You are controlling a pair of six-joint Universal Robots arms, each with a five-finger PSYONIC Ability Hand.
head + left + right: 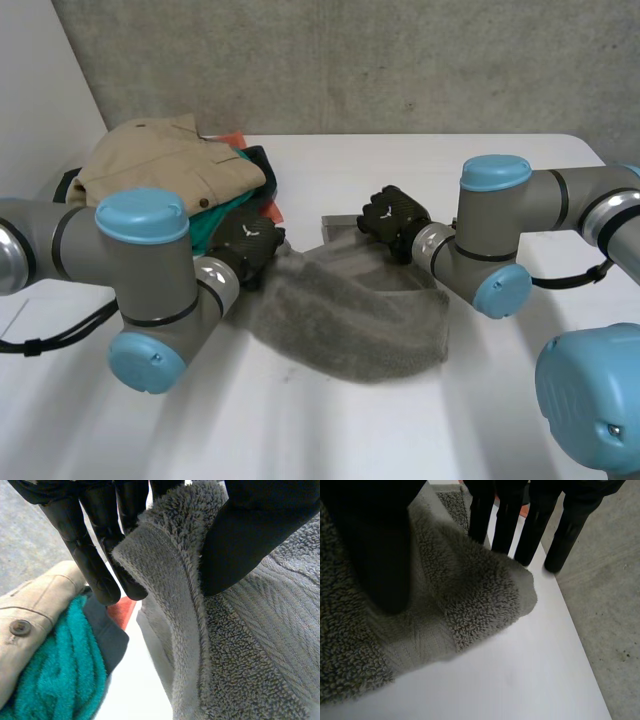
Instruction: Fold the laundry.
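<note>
A grey towel (355,315) lies rumpled in the middle of the white table. My left hand (248,245) is at its far left corner. In the left wrist view the fingers (97,562) and thumb (250,535) pinch the raised towel edge (170,555) between them. My right hand (395,222) is at the towel's far right corner. There the thumb (377,555) rests on the towel (470,595) and the straight fingers (507,525) stand behind the corner, a wide gap apart from the thumb.
A laundry pile sits at the back left: a beige garment (165,160) on top, a teal towel (60,670) and dark and orange cloth under it. The table's back edge runs close by the right hand.
</note>
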